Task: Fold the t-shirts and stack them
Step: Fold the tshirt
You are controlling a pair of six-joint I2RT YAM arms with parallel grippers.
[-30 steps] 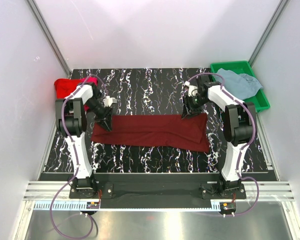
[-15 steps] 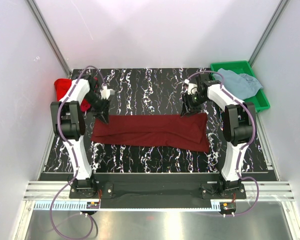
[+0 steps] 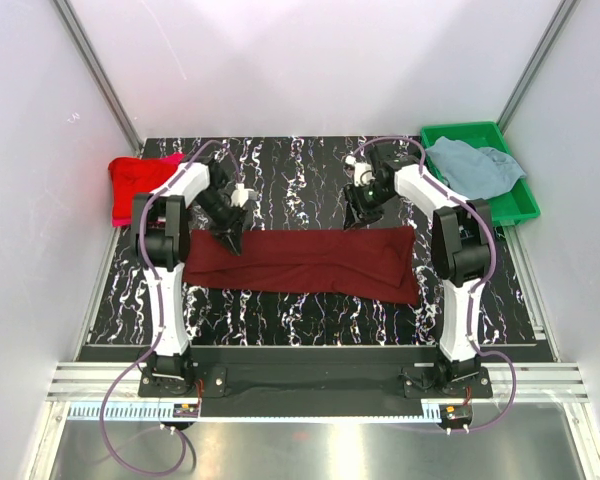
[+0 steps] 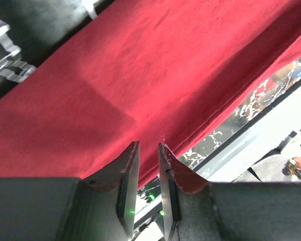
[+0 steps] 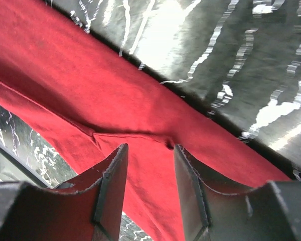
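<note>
Red t-shirt is folded at the far-left edge of the bench. Left claw: narrow gap, nothing in it, over the left end of the maroon t-shirt. Maroon lies mid-bench as a long flat strip, so the lengthwise fold looks done and the crosswise folds are left. Right claw: spread, empty, just above maroon's far edge toward its right end. Grey-blue t-shirt is crumpled in the green tray, far right. A pink one shows under the red one. Estimate: maroon shirt partly folded, stack started, much of the job left.
</note>
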